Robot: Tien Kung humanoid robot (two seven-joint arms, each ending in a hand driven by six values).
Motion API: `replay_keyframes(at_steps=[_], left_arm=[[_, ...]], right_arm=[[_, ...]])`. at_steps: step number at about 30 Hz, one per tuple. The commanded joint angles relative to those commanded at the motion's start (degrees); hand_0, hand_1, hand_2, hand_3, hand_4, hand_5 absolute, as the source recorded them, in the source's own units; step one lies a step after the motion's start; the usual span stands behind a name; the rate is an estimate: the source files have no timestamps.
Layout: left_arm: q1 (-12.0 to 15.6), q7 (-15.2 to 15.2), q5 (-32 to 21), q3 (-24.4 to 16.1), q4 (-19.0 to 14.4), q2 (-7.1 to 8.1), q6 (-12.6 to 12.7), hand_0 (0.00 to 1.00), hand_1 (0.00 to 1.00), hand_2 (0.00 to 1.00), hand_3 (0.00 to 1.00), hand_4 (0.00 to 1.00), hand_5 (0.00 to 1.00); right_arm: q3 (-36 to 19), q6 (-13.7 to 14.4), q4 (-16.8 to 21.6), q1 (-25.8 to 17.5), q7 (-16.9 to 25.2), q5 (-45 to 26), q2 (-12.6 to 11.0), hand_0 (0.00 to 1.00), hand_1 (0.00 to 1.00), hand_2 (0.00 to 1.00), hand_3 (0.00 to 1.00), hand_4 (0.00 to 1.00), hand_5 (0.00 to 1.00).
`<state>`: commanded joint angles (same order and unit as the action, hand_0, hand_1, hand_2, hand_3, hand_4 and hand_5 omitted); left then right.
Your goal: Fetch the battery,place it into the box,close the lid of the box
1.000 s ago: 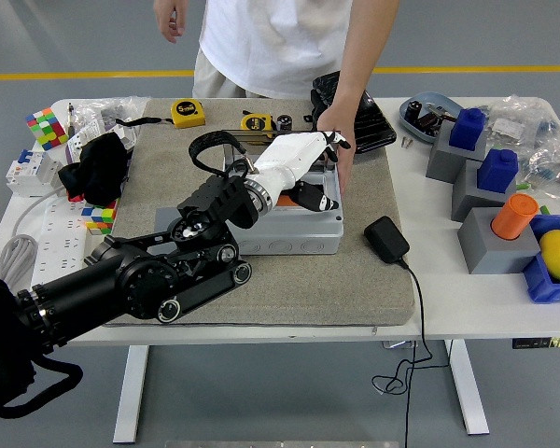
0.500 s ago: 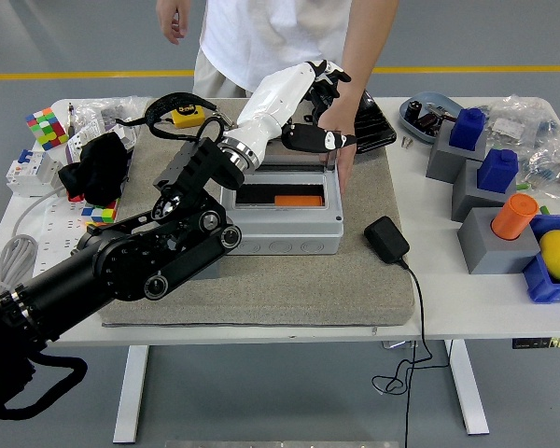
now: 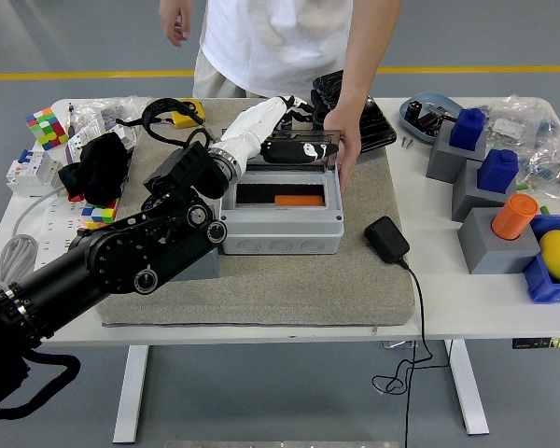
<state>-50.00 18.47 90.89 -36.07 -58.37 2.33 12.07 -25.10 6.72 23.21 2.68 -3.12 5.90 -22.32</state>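
My left hand reaches over the far edge of the grey box, which sits mid-mat toward the tabletop's far edge, and my fingers lie along the raised lid there, though I cannot tell whether they clamp it or only rest on it. The orange battery lies inside the open box, toward its right side. A person's hand rests on the box's far right corner, just beside my fingers.

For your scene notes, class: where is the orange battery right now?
In the head view, the orange battery lies inside the open grey box at mat centre, just below the robot's left hand.
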Motion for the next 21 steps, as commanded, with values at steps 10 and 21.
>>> replay_keyframes(at_steps=[10,21], left_arm=[[0.43,10.64,1.85,0.50,-7.80,1.43,-6.83,0.784,0.785,0.725,0.768,0.919,0.998],[2.45,17.60,-1.44,1.50,-12.68,2.74,-11.44,0.756,0.770,0.712,0.762,0.922,0.998]], right_arm=[[-0.37,0.01,0.00,-0.24,-0.04,0.06,-0.07,0.621,0.642,0.661,0.568,0.987,0.527],[0.00,-0.05,-0.35,-0.42,-0.04,-0.32,0.08,0.623,0.642,0.662,0.568,0.987,0.527]])
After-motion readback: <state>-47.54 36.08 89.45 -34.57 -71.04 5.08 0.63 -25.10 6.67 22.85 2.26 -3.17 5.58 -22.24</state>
